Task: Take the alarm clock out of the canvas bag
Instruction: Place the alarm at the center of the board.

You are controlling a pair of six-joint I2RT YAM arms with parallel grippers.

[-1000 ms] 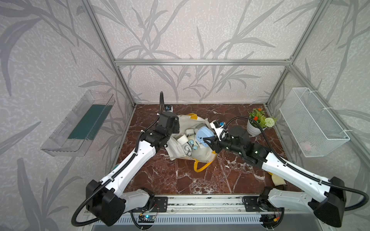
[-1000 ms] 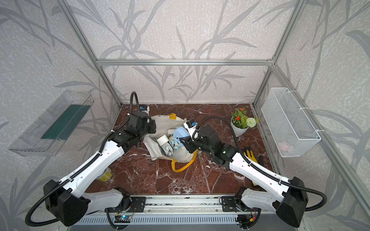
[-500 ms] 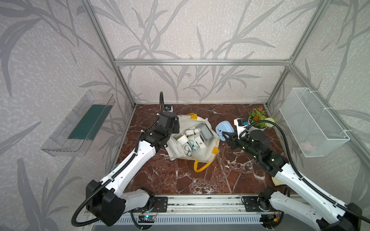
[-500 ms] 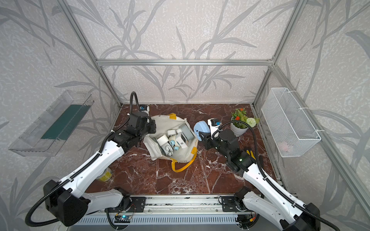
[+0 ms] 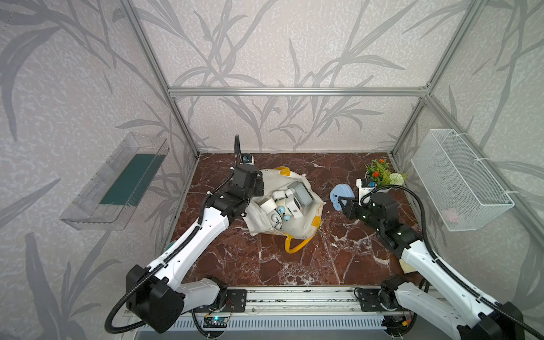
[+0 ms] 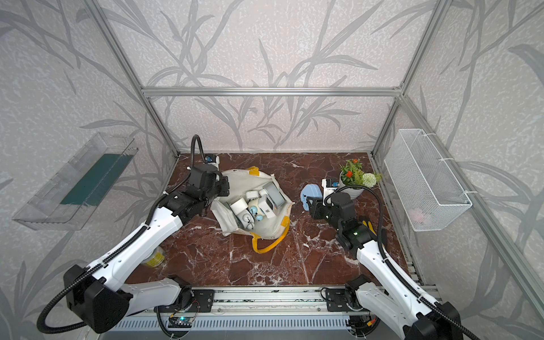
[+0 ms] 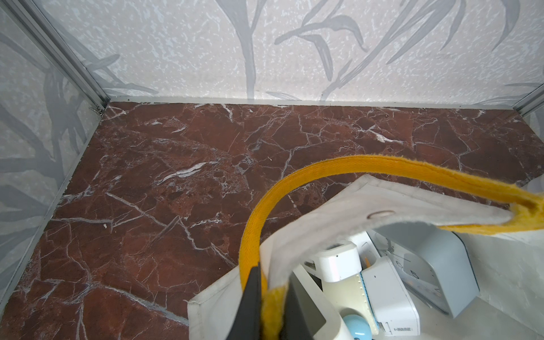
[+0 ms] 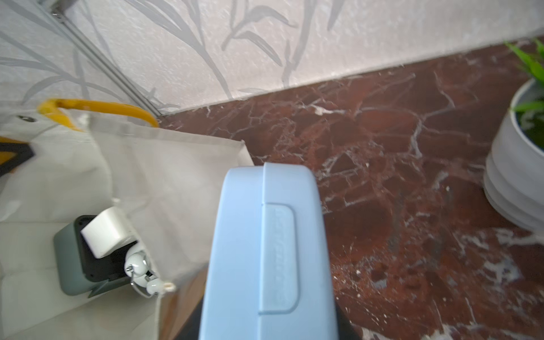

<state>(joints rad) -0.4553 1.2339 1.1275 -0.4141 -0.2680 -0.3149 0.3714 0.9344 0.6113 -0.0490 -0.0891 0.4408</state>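
The cream canvas bag point(image 5: 297, 228) point(image 6: 266, 228) lies open on the marble floor, with several white, grey and light blue things inside. My left gripper point(image 7: 272, 309) point(image 5: 258, 188) is shut on the bag's yellow handle point(image 7: 338, 166) at the rim, holding the mouth open. To the right of the bag, outside it, my right gripper point(image 5: 341, 203) point(image 6: 309, 203) point(image 8: 268, 329) is shut on a light blue alarm clock point(image 5: 341, 194) point(image 6: 311, 192) point(image 8: 270, 250). The clock hides most of its fingers in the right wrist view.
A potted plant point(image 5: 382, 176) point(image 6: 356, 179) point(image 8: 518, 176) stands close behind the right gripper. A wire basket point(image 5: 459, 179) hangs on the right wall and a clear tray point(image 5: 117, 182) on the left wall. Yellow gloves point(image 6: 368, 226) and a yellowish cup point(image 6: 154, 257) lie near the arms.
My right gripper has carried the blue alarm clock from over the bag's mouth rightwards, out of the bag, to beside the plant. The left arm has stayed put.
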